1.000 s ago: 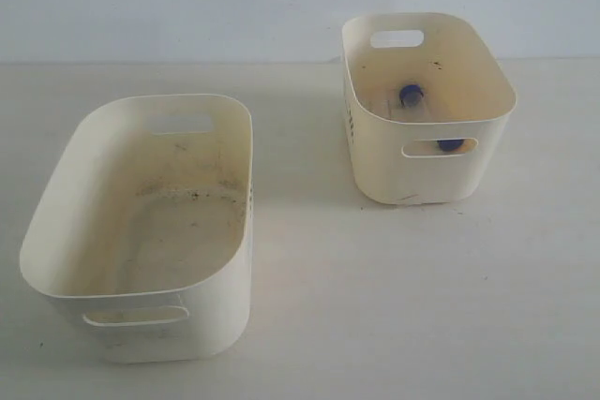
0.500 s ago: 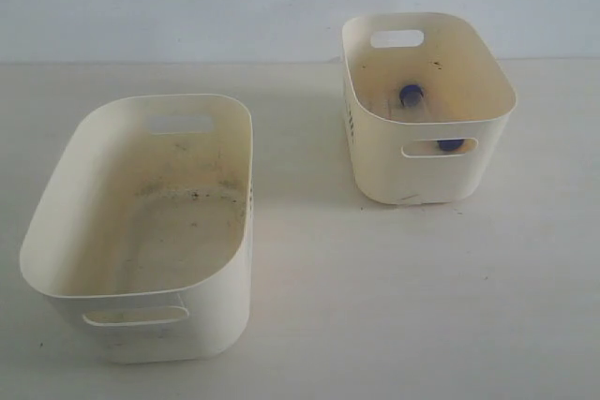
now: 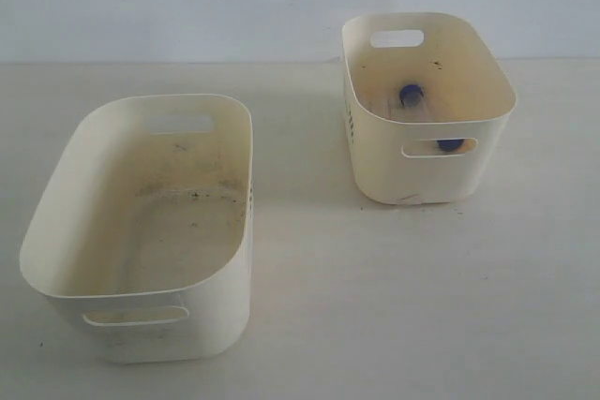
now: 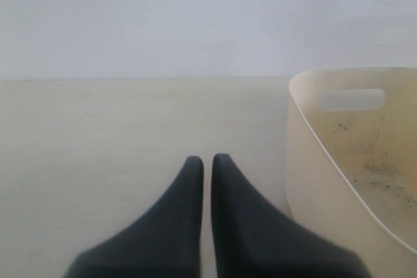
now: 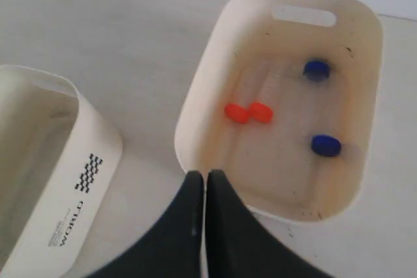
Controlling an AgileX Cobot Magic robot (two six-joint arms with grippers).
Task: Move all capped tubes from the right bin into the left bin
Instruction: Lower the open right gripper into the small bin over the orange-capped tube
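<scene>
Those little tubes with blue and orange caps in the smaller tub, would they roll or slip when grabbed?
Likely light: the capped tubes look small and thin-walled. They are round and seem to lie sideways on the smooth floor of the right bin, so a nudge could roll them. Their clear plastic looks slick, so a pinch might slip.

The exterior view looks slantwise down from well back on a speckled cream plastic oval tub [image 3: 169, 325] and a cleaner cream plastic oval tub [image 3: 427, 180]. The left wrist view sits low and level, close beside the speckled one. The right wrist view looks steeply down into the cleaner one.
</scene>
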